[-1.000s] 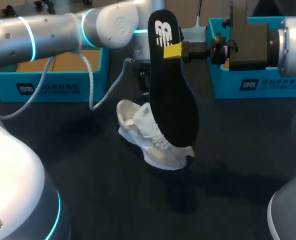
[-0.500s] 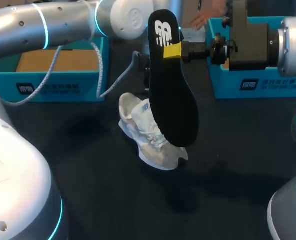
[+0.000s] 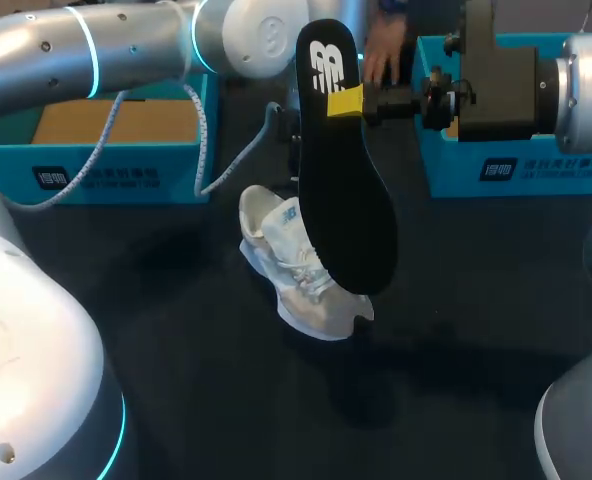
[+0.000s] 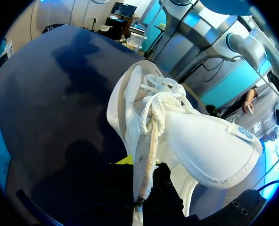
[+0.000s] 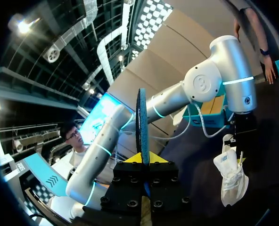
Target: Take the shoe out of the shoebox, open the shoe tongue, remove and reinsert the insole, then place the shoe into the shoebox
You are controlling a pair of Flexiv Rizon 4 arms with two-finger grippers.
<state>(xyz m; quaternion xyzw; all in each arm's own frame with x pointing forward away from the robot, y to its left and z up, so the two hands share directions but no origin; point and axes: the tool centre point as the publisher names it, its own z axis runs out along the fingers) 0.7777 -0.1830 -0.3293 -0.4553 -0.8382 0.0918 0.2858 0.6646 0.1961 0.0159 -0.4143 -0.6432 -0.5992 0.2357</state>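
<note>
Pinching the black insole [image 3: 346,210] upright at its white-logo end, right jaws closed on it; left jaws grip the white shoe [image 3: 296,265] by its collar, toe down toward desk [image 3: 176,380].

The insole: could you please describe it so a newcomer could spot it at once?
Over the middle of the table, the right hand holds an insole upright by its upper end, in front of the white shoe. It alone is flat and black, with a white logo on top.

matt black insole [image 3: 344,190], white cloth shoe [image 3: 301,272], dark matt table [image 3: 196,360]
</note>
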